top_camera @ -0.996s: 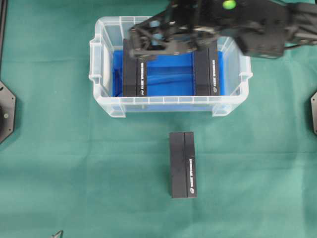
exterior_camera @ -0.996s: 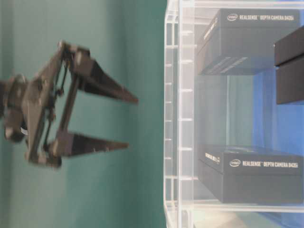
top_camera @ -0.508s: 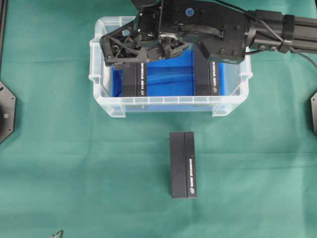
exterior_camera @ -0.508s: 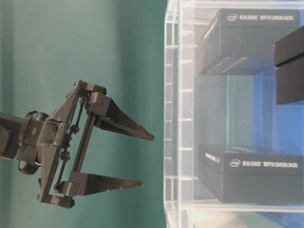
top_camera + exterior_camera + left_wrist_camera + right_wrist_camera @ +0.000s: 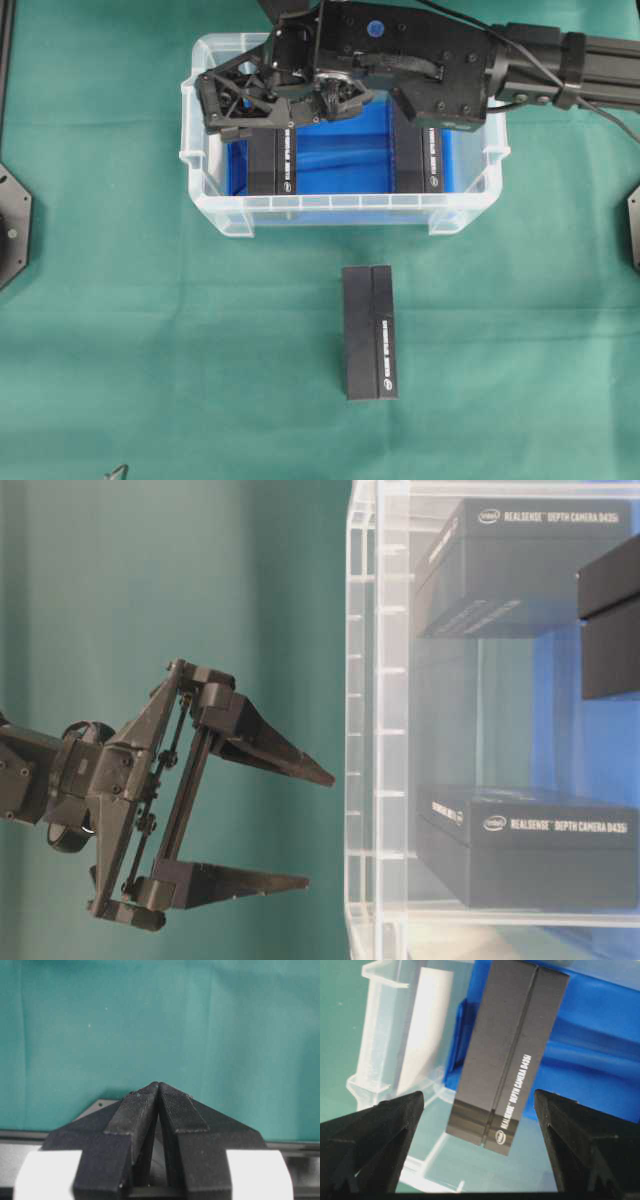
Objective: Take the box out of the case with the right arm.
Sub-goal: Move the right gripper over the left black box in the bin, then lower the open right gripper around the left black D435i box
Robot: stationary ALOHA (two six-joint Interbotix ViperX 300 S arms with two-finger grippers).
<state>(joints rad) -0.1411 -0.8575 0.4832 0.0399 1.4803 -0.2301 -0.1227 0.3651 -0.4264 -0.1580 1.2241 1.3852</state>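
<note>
The clear case (image 5: 202, 165) with a blue bottom holds two black boxes, one at the left (image 5: 272, 165) and one at the right (image 5: 428, 160). My right gripper (image 5: 208, 103) hangs open over the case's left end, above the left box. In the right wrist view that box (image 5: 512, 1055) lies below and between the wide-spread fingers (image 5: 375, 1135), untouched. From table level the right gripper (image 5: 320, 830) is open just above the case's rim (image 5: 375, 730). My left gripper (image 5: 159, 1086) is shut on nothing, over bare green cloth.
A third black box (image 5: 370, 332) lies on the green cloth in front of the case. Black arm bases sit at the left edge (image 5: 12, 225) and right edge (image 5: 633, 225). The right arm's body (image 5: 450, 60) spans the case's back rim.
The right gripper has swung left and come down over the left end of the case, with its jaws a little wider. Boxes and left gripper have not moved.
</note>
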